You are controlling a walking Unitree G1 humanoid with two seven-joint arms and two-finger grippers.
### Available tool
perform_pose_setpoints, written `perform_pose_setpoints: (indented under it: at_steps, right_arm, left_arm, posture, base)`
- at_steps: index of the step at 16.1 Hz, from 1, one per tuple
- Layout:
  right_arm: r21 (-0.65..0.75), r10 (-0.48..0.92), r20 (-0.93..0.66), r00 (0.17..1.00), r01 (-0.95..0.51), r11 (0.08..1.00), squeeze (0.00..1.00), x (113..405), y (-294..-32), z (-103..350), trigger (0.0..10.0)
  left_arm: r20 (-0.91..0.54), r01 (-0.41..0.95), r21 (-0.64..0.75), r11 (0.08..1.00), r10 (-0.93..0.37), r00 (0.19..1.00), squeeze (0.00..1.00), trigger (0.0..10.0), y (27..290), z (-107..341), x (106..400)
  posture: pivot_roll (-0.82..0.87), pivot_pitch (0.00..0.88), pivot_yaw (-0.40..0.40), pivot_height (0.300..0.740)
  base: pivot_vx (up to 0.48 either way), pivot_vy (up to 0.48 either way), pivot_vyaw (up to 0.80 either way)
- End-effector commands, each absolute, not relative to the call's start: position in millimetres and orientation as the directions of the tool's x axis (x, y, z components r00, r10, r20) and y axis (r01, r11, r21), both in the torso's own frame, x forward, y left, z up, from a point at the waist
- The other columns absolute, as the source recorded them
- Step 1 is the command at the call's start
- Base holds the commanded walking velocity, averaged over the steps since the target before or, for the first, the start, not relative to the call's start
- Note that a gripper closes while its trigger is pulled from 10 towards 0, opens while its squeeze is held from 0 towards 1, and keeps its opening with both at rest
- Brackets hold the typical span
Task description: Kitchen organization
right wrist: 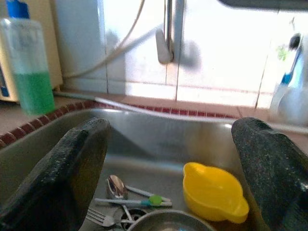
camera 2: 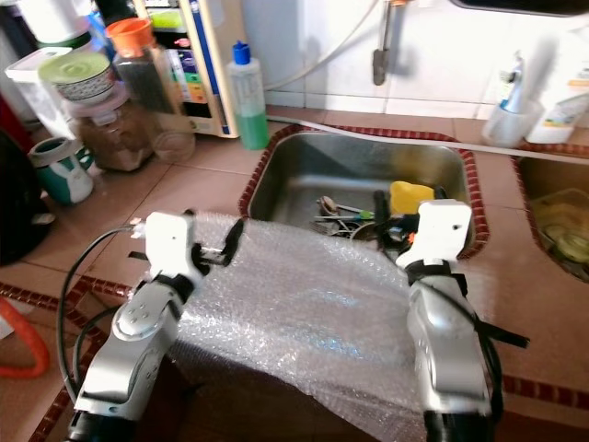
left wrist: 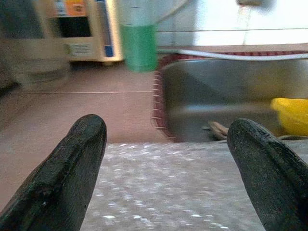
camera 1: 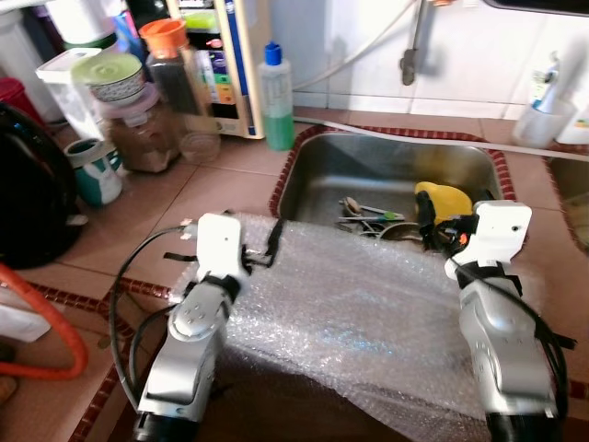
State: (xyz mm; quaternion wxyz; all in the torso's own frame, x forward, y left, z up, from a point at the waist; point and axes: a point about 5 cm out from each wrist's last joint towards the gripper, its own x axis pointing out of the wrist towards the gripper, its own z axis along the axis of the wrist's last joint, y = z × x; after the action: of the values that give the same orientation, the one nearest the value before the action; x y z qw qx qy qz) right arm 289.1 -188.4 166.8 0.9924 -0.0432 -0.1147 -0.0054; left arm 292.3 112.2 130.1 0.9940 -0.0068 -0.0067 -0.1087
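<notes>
At the centre of the head view, a sheet of bubble wrap (camera 1: 359, 313) drapes over the near edge of the tiled desk (camera 1: 212, 184), just short of the steel sink (camera 1: 386, 166). The left claw (camera 1: 273, 241) hovers released at the sheet's upper-left corner; the right claw (camera 1: 431, 226) hangs released over the basin, above a yellow bowl (right wrist: 214, 197), spoon (right wrist: 115, 186) and fork (right wrist: 102, 219). The risk: the slick wrap could slide off the desk, or the right claw could knock the dishes. The green soap bottle (camera 1: 276, 97) stands well apart.
</notes>
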Motion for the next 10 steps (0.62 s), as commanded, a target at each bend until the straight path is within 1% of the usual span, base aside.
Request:
perform_pose_setpoints:
  at_steps: [1,2,3,4,5,7,8,9,10]
  right_arm:
    - [-0.093,0.028,0.245,0.969,-0.006,0.996,0.98,283,-177,176,10.0]
    - [-0.097,0.035,0.241,0.970,-0.012,0.995,0.98,279,-174,178,10.0]
    - [-0.083,0.028,0.236,0.971,-0.009,0.997,0.91,276,-174,180,10.0]
    - [-0.084,0.020,0.217,0.976,-0.001,0.996,0.77,274,-174,181,10.0]
    - [-0.052,0.024,0.213,0.977,-0.014,0.999,0.74,273,-172,183,10.0]
    - [-0.069,0.049,0.199,0.979,-0.036,0.997,0.68,274,-170,186,10.0]
    - [-0.076,0.059,0.201,0.978,-0.045,0.996,0.60,276,-170,189,10.0]
    - [-0.079,0.062,0.198,0.978,-0.048,0.996,0.57,277,-170,192,10.0]
    - [-0.080,0.063,0.196,0.979,-0.048,0.996,0.57,278,-170,192,10.0]
  left_arm:
    - [0.024,0.158,0.007,0.987,-0.158,0.987,0.00,10.0,125,131,296]
    - [0.025,0.152,-0.001,0.988,-0.152,0.988,0.00,10.0,128,130,297]
    - [0.021,0.145,-0.002,0.989,-0.145,0.989,0.00,10.0,129,130,297]
    - [0.015,0.157,0.004,0.988,-0.157,0.988,0.00,10.0,129,129,297]
    - [-0.001,0.161,-0.020,0.987,-0.161,0.987,0.00,10.0,126,127,297]
    - [-0.001,0.167,-0.035,0.985,-0.168,0.986,0.00,10.0,119,126,298]
    - [0.005,0.166,-0.043,0.985,-0.166,0.986,0.00,10.0,114,126,299]
    - [0.006,0.161,-0.027,0.987,-0.161,0.987,0.00,10.0,113,125,299]
    - [0.006,0.158,-0.023,0.987,-0.158,0.987,0.00,10.0,112,125,300]
  posture:
    - [-0.09,0.004,0.127,0.740]
    - [-0.09,0.001,0.128,0.740]
    - [-0.10,0.001,0.127,0.740]
    - [-0.11,0.000,0.125,0.740]
    - [-0.11,0.003,0.121,0.740]
    - [-0.12,0.000,0.111,0.740]
    - [-0.12,0.000,0.105,0.740]
    - [-0.13,0.000,0.094,0.740]
    - [-0.13,0.000,0.091,0.740]
  base:
    - [0.000,0.000,0.00]
    - [0.000,0.000,0.00]
    - [0.000,0.000,0.00]
    - [0.000,0.000,-0.44]
    - [0.000,0.000,-0.80]
    - [0.000,0.000,-0.80]
    - [0.000,0.000,-0.80]
    - [0.000,0.000,-0.80]
    - [0.000,0.000,-0.80]
